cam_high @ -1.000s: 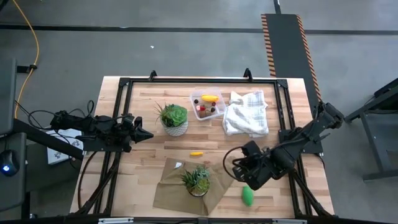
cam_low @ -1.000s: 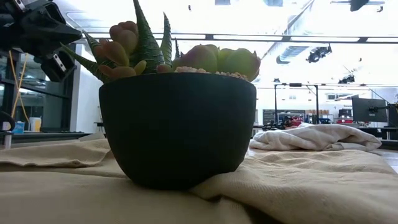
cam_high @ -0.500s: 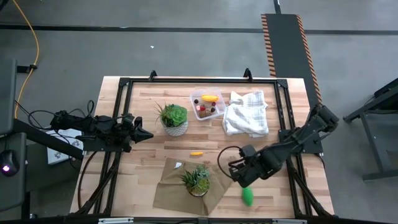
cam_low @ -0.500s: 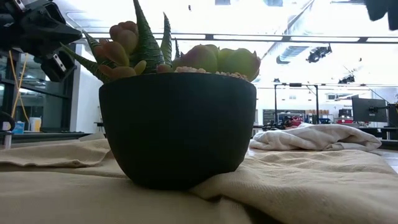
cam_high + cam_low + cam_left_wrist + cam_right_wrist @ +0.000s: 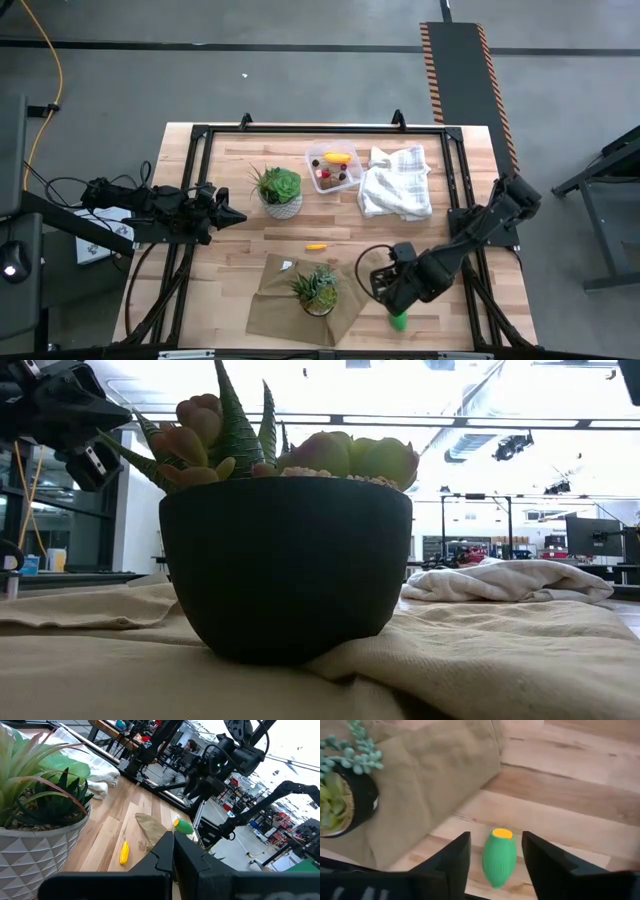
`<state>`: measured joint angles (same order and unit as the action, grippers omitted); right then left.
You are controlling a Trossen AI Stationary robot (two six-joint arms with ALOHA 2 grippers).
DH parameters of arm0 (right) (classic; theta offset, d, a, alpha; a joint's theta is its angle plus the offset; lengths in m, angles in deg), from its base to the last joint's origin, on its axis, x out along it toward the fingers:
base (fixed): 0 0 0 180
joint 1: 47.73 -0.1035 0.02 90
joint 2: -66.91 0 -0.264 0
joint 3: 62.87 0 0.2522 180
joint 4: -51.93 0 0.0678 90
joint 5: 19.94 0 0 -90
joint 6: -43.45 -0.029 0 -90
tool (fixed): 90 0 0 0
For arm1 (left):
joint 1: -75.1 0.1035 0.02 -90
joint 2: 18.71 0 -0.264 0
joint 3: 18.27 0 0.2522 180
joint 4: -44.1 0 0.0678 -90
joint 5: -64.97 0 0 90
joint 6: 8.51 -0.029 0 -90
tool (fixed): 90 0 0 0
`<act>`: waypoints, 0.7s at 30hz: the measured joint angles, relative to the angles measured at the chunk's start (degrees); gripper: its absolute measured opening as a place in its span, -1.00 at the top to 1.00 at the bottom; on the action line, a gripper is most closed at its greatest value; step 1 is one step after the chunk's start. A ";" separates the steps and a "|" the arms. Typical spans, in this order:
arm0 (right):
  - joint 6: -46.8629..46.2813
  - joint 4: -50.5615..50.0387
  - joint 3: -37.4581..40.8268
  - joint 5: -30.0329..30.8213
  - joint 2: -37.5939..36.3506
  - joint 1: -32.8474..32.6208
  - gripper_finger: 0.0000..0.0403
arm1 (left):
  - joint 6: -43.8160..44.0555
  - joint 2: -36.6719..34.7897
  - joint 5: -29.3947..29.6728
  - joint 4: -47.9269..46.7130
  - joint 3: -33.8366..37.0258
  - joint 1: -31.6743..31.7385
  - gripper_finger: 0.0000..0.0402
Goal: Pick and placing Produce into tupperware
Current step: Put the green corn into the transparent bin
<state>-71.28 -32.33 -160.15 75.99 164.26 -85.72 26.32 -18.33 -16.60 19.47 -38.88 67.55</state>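
A green piece of produce with an orange end lies on the wood near the table's front edge, right of the brown cloth. My right gripper hangs open above it, pointing down, one finger on either side and apart from it; in the high view the right gripper partly covers the green piece. The clear tupperware stands at the back with a yellow piece and red berries inside. Another yellow piece lies mid-table. My left gripper waits shut at the left edge.
A leafy plant in a white pot stands left of the tupperware. A dark pot with succulents sits on a brown cloth close to the green piece. A crumpled white cloth lies at the back right.
My right gripper has gone toward the table's near edge and down over the green piece, rolling about its own axis as it went. The green piece has stayed where it lay.
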 joint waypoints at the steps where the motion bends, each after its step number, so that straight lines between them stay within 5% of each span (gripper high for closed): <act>1: -0.81 0.11 0.00 -0.08 0.30 -0.32 0.14 | 0.00 0.00 0.00 0.00 0.00 0.00 1.00; 9: -4.88 4.01 0.00 -1.25 2.02 -1.91 -0.19 | 0.00 0.00 0.00 0.00 0.00 0.00 1.00; 21: -5.32 6.29 0.00 -7.90 6.77 -2.63 -0.39 | 0.00 0.00 0.00 0.00 0.00 0.00 1.00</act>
<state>-76.60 -26.04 -160.15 68.09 171.03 -88.34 26.32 -18.33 -16.60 19.47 -38.88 67.55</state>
